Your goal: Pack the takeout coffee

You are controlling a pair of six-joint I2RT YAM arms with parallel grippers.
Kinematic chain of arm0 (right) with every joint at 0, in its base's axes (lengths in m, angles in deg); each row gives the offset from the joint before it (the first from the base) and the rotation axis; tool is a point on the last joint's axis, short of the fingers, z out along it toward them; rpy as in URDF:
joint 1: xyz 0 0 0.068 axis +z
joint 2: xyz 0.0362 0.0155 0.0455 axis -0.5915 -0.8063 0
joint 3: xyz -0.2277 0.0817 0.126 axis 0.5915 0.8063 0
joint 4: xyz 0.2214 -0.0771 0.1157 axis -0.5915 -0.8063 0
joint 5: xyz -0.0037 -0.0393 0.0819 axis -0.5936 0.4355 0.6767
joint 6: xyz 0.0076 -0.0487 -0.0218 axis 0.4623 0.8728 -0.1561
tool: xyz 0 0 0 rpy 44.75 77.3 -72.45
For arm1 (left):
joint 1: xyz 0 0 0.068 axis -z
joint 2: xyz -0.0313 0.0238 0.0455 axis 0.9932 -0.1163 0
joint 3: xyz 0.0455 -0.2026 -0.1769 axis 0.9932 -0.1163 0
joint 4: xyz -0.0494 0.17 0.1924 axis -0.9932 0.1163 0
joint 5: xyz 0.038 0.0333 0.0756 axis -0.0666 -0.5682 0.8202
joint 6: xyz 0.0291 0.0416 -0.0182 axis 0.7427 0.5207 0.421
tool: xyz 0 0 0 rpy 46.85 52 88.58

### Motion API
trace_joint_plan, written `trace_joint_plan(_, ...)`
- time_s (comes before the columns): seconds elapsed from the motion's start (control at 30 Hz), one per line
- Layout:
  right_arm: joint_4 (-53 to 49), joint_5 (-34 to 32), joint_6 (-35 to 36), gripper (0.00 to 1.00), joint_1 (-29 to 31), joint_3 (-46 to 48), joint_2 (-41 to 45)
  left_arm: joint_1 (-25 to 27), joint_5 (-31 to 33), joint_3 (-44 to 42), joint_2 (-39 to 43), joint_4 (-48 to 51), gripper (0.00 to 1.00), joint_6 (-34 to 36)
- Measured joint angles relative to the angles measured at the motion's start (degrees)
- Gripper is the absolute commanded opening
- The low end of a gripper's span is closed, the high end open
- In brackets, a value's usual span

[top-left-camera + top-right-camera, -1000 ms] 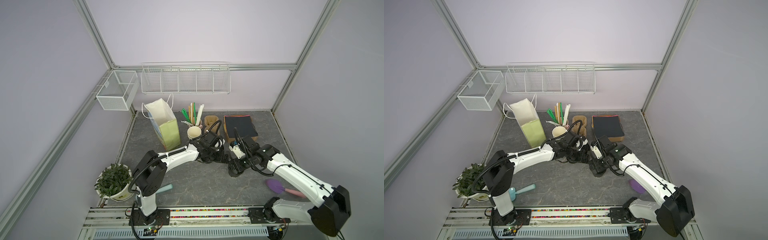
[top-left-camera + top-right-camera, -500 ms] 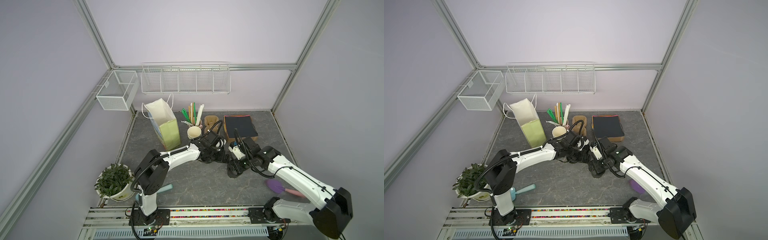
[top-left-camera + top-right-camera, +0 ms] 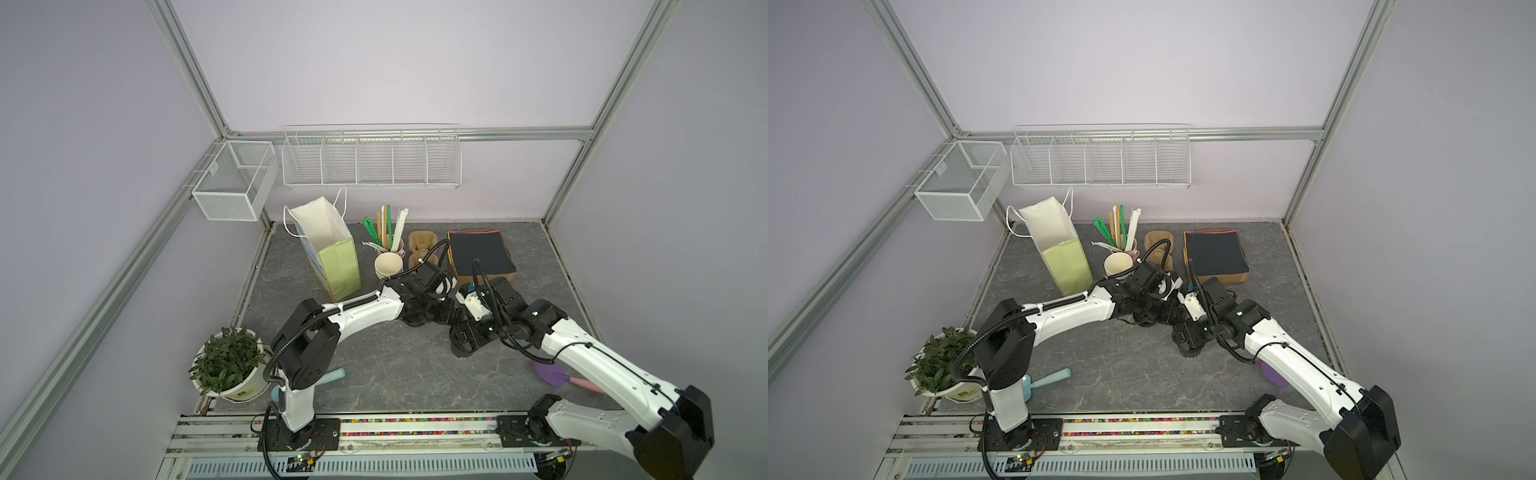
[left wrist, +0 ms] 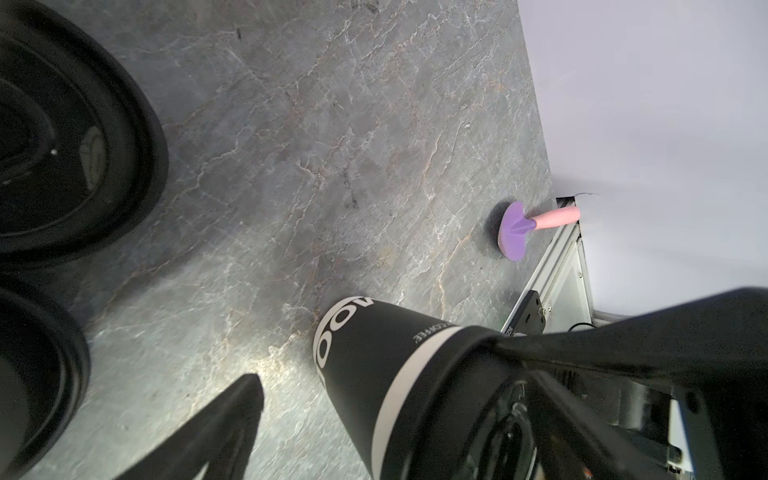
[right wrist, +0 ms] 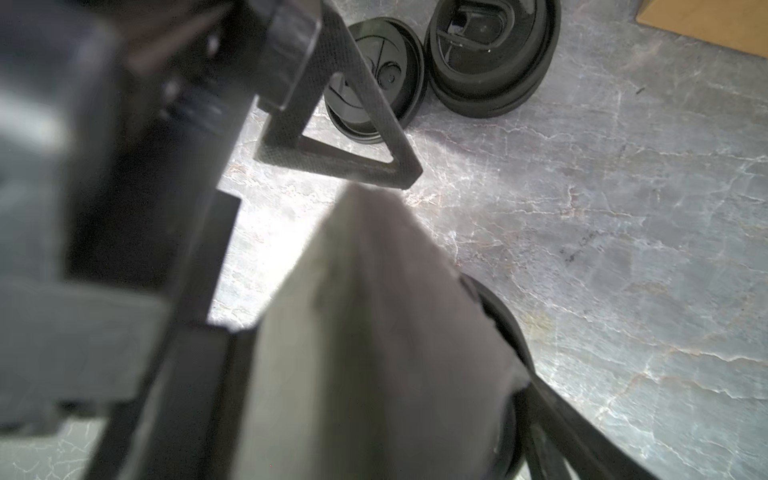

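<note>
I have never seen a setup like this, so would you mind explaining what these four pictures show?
Two white robot arms stand at a grey table. Two pictures look down from one overhead camera pair; the other two come from a camera on each arm's wrist. At the back stand a paper bag, stacked cups, a cup of straws and a box of dark sheets. A potted plant and a purple scoop sit nearer the front. Loose black lids lie mid-table. The left gripper is open, close to the lidded coffee cup. The right gripper is right at that cup, but I cannot tell whether it grips it.
</note>
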Motion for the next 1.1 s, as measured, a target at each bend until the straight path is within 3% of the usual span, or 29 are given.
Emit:
trace_joint_plan(0.53, 2.67, 1.14, -1.99, 0.96, -1.75, 1.33, 1.16, 1.2, -0.02, 2.29, -2.12, -0.37, 0.98, 0.0)
trace_joint_plan(1.1, 3.04, 0.72, -3.67, 0.99, -4.26, 3.08, 8.13, 2.21, 1.77, 4.33, -2.25, -1.33, 0.99, -0.04)
